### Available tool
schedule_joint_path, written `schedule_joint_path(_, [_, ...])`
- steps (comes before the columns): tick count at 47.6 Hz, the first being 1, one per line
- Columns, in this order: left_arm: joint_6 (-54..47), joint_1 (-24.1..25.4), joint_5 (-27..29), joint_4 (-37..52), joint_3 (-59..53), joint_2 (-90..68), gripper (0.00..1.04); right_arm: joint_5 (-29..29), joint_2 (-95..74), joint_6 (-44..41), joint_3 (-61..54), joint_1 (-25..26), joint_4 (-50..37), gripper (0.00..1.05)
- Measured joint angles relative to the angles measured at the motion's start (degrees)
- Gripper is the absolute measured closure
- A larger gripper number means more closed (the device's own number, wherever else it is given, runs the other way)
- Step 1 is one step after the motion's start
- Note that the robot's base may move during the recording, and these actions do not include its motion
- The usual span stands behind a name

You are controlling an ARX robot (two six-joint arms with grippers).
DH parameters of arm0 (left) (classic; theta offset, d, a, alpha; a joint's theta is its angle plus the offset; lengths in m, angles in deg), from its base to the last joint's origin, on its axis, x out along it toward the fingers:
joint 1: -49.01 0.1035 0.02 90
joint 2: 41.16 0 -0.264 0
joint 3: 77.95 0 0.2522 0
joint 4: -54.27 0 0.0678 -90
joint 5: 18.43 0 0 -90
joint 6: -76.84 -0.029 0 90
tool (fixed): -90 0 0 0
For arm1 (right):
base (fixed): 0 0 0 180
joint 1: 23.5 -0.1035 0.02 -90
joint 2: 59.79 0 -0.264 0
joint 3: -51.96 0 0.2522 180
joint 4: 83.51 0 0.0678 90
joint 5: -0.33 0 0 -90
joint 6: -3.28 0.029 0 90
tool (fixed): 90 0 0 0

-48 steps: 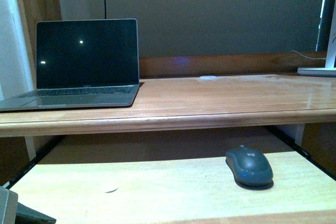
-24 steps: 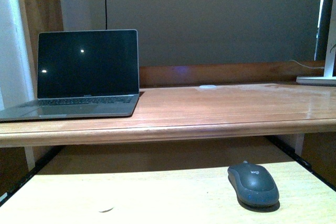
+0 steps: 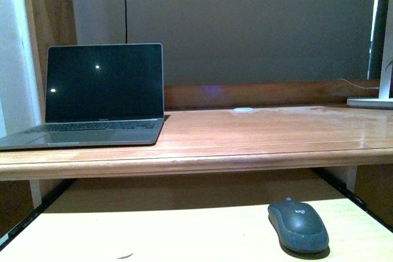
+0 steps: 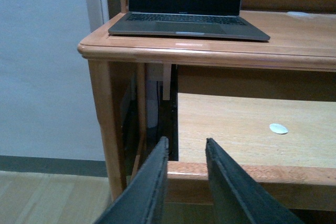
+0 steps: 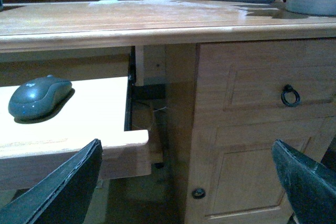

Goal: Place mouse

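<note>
The mouse [image 3: 298, 226], small, dark grey and oval with a light logo, lies on the pull-out keyboard shelf [image 3: 184, 237] under the desk top, toward its right end; it also shows in the right wrist view [image 5: 39, 95]. Neither gripper appears in the front view. My left gripper [image 4: 187, 144] is partly open and holds nothing, hovering in front of the shelf's front left corner. My right gripper [image 5: 186, 161] stands open and empty, in front of the shelf's right end and the drawer cabinet, apart from the mouse.
An open laptop [image 3: 98, 96] with a dark screen sits on the desk top [image 3: 258, 133] at the left. A white lamp base [image 3: 370, 102] stands at the far right. A small white disc [image 4: 278, 128] lies on the shelf. The drawer cabinet [image 5: 252, 119] flanks the shelf's right end.
The front view has shifted upward: laptop, desk and mouse all sit lower in the picture than a second ago. The grey object at the bottom left corner has left the view.
</note>
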State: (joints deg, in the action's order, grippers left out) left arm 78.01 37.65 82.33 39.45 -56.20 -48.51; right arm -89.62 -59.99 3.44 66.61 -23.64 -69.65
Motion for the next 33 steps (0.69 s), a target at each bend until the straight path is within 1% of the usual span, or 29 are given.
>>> schedule_joint_path(3, [-0.11, 1.49, -1.33, 0.07, -0.79, 0.72, 0.96, -0.02, 0.0, 0.0, 0.0, 0.02, 0.0, 0.07])
schedule_joint_path(4, [-0.13, 2.16, -2.38, 0.07, -0.98, 0.96, 0.99, -0.02, 0.0, 0.0, 0.0, 0.02, 0.0, 0.07])
schedule_joint_path(5, [-0.13, 3.41, -4.72, 0.04, -1.18, 1.2, 1.02, -0.02, 0.0, 0.0, 0.0, 0.02, 0.0, 0.07])
schedule_joint_path(6, [-0.44, 5.9, -7.76, 0.04, -1.51, 1.68, 1.02, -0.04, 0.0, 0.0, 0.0, 0.02, 0.0, 0.07])
schedule_joint_path(8, [-0.52, 8.72, -9.94, 0.07, -1.86, 2.12, 1.02, -0.02, 0.0, 0.0, 0.0, 0.02, 0.0, 0.07])
schedule_joint_path(10, [-0.5, 10.27, -9.88, 0.09, -2.19, 2.45, 1.02, -0.07, 0.0, 0.0, 0.0, 0.02, 0.0, 0.07])
schedule_joint_path(14, [-0.52, 10.91, -10.51, 0.09, -2.91, 3.02, 1.02, 0.0, 0.0, 0.0, 0.0, 0.0, 0.0, 0.07])
schedule_joint_path(33, [-0.52, 11.02, -10.67, 0.63, -5.29, 5.09, 1.02, -0.04, 0.0, 0.0, 0.0, 0.02, 0.0, 0.07])
